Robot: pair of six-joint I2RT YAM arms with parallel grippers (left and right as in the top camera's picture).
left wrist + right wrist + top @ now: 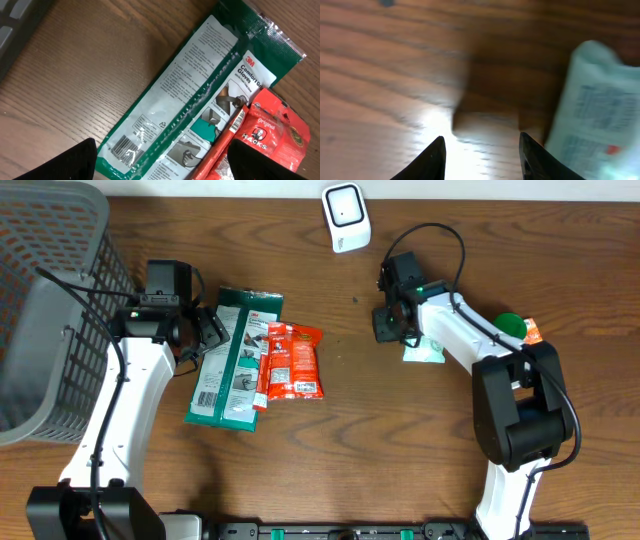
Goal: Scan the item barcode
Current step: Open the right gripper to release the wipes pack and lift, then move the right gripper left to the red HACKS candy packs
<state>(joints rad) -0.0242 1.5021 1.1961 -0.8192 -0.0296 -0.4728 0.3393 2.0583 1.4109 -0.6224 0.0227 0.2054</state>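
Note:
A long green-and-white gloves packet (234, 362) lies flat on the table, and its barcode (128, 146) shows near its lower end. A red Hacks sweets packet (292, 362) lies against its right side and partly on it. My left gripper (207, 336) hovers open high over the green packet's left edge, away from the barcode end (172, 165). The white scanner (346, 217) stands at the back. My right gripper (389, 329) is open over bare wood (481, 137), nothing between its fingers. A pale mint packet (600, 115) lies just to its right.
A grey wire basket (45, 310) fills the far left. A green round thing (511, 325) and an orange packet (532, 332) lie beside the right arm. The pale mint packet (425, 350) lies partly under that arm.

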